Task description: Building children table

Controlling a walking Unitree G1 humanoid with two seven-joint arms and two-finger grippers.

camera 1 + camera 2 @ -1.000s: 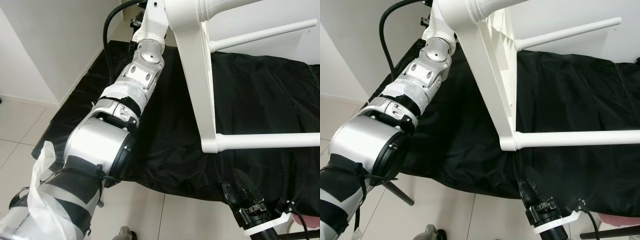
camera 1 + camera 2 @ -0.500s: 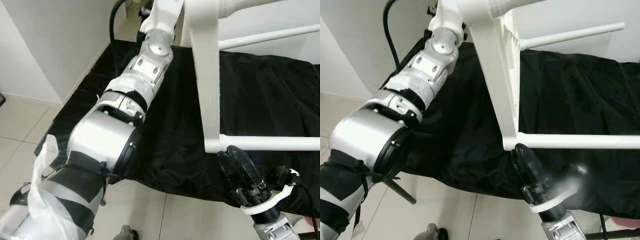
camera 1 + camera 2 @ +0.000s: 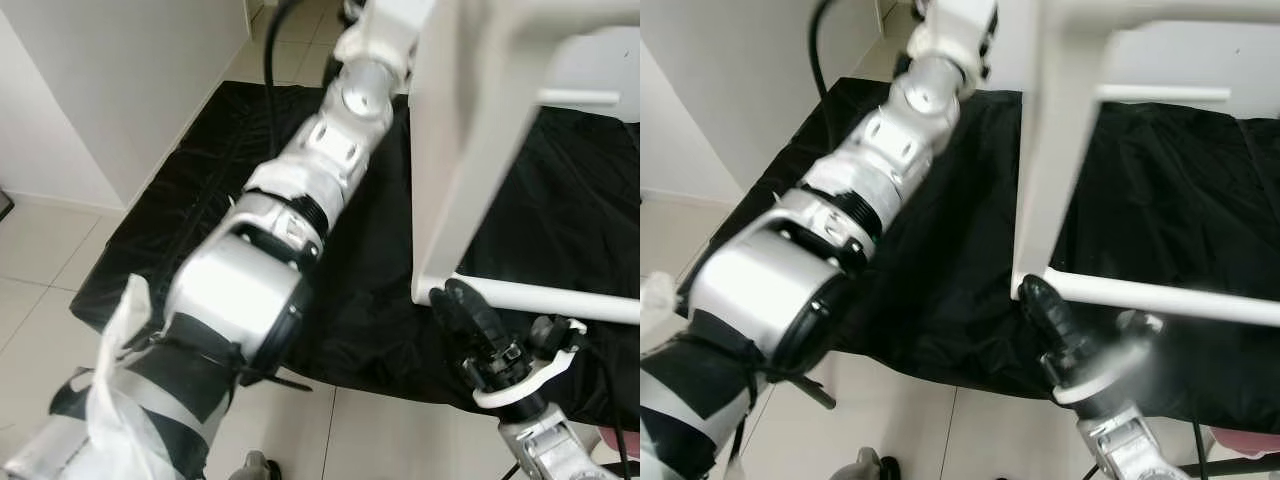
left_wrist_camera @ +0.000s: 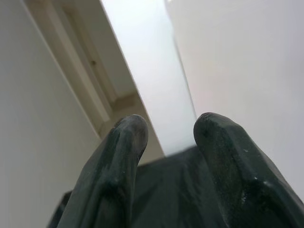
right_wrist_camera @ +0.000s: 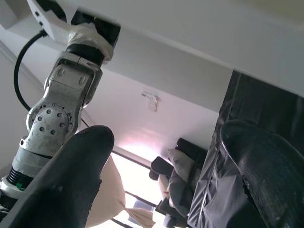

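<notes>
Frame of the white table stood on edge on the black cloth, rails already joined, top in view, left gripper spread beside it at 12 o'clock, right gripper spread at 5 o'clock under the corner.

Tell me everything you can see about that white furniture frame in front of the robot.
The white frame looks like painted wood or plastic: a broad flat upright with round rails branching off, one low rail running toward the robot's right and a thinner one higher up. It stands on its edge on the black cloth covering the work table. The left gripper reaches up at its top end; the right gripper, fingers open, is at the lower corner joint.
</notes>
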